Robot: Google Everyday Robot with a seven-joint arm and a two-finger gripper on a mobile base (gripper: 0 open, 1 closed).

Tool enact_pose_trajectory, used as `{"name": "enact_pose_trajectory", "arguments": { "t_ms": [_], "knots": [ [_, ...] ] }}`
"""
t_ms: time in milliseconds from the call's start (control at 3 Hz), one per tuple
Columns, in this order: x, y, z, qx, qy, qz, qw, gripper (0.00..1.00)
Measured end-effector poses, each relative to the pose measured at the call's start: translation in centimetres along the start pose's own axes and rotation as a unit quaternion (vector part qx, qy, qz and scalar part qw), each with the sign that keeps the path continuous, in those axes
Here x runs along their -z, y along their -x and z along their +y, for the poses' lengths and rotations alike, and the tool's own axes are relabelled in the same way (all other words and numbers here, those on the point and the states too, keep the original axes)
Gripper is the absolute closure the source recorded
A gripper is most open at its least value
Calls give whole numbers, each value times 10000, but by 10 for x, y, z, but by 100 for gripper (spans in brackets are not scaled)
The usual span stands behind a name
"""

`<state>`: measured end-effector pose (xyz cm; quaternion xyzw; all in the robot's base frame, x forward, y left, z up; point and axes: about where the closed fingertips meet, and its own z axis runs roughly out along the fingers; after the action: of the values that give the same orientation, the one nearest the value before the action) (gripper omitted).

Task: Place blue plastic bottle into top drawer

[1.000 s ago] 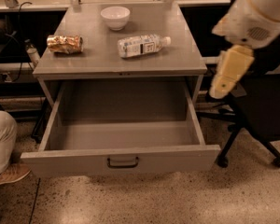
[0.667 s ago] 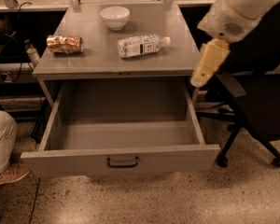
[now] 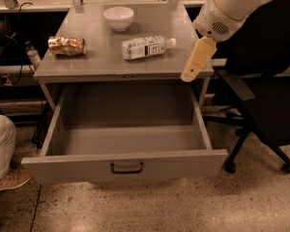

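Where the cream-coloured gripper (image 3: 191, 70) hangs: over the right front corner of the grey metal table (image 3: 101, 64), tilted down and left.
Gripper state: apart or together cannot be told.
Small clear blue plastic bottle (image 3: 146, 47): lying on its side on the table, white cap to the right, left of the gripper and apart from it.
Wide grey metal top drawer (image 3: 77, 163): pulled out below the table.
Round white bowl (image 3: 118, 18): behind the bottle.
Crumpled gold foil packet (image 3: 66, 45): on the table's left side.

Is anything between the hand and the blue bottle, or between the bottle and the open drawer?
Nothing visible. The hand hangs at the cabinet top's right edge, with bare surface between it and the blue plastic bottle. The top drawer below stands open; the bowl and foil packet lie aside.
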<state>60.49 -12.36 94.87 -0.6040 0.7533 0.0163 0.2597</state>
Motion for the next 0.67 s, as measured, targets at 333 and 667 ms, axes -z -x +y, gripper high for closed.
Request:
{"name": "enact_pose_trajectory", "arguments": {
  "t_ms": [333,667],
  "knots": [
    [-19,15,-23,243,-58,-296,9993,0],
    [-48,37,-59,599,-132,-514,9968,0]
  ]
}}
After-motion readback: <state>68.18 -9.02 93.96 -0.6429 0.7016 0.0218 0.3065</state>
